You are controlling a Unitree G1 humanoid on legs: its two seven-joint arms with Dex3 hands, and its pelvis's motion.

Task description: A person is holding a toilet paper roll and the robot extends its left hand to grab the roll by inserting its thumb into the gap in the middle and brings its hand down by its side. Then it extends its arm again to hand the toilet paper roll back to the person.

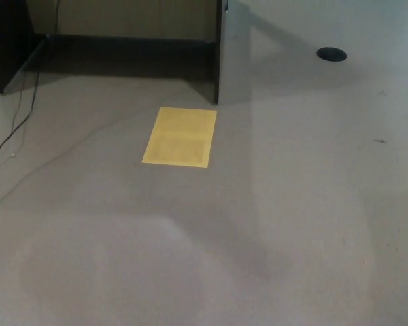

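Floor [272,224] view with neither robot hand showing, so their state cannot be told.
Yellow sheet [180,136] lies flat near a dark furniture panel [218,51]; cables [17,115] trail left; the toilet paper roll is out of sight.

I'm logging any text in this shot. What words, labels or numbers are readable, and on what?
None can be read.
Yellow sheet on the floor: faint darker blocks that may be print, too blurred to read.
Black round disc: no marking visible.
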